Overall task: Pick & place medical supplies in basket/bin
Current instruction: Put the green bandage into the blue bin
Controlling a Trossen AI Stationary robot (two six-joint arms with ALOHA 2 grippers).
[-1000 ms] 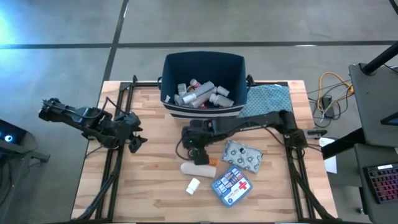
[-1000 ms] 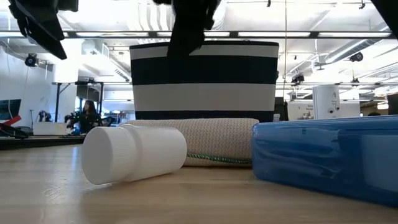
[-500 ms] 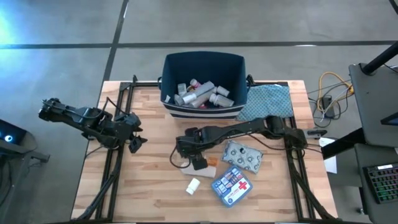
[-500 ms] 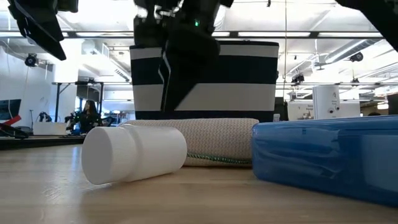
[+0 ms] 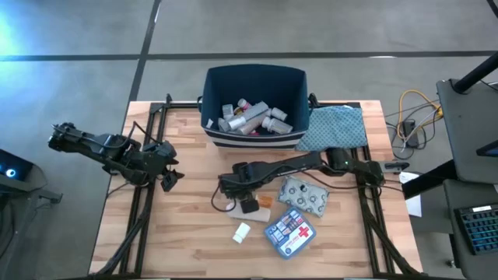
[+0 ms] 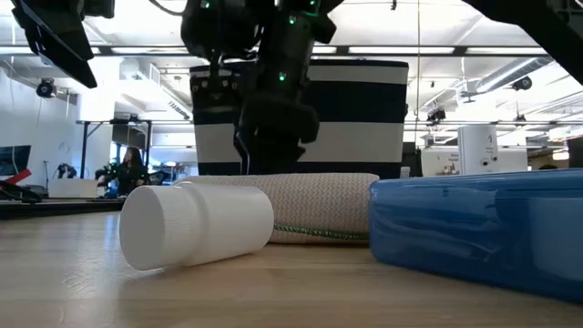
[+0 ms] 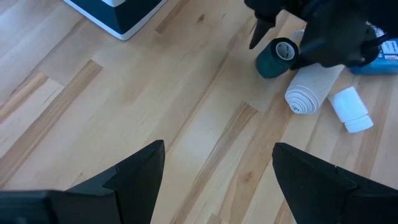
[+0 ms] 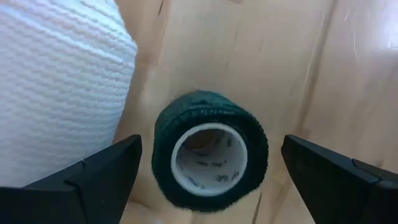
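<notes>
A dark green tape roll (image 8: pixel 210 149) with a white core lies on the wood right beside a beige bandage roll (image 8: pixel 56 93). My right gripper (image 8: pixel 211 144) is open and low over the table's middle (image 5: pixel 230 189), with one finger on each side of the green roll (image 7: pixel 277 57) and not touching it. A white pill bottle (image 5: pixel 241 232), a blue first-aid pouch (image 5: pixel 290 230) and a patterned grey packet (image 5: pixel 305 194) lie nearby. The navy bin (image 5: pixel 253 138) holds several supplies. My left gripper (image 7: pixel 217 168) waits open at the table's left (image 5: pixel 167 175).
A blue-grey patterned cloth (image 5: pixel 334 126) lies right of the bin at the far edge. In the low view the white bottle (image 6: pixel 196 223), the beige roll (image 6: pixel 310 205) and the pouch (image 6: pixel 483 228) lie in front of the bin (image 6: pixel 364 118). Bare wood spreads between the two arms.
My right gripper has come down toward the table and shifted a little toward the left and near edges, ending around the dark green roll beside the beige roll. The supplies on the table have stayed where they were.
</notes>
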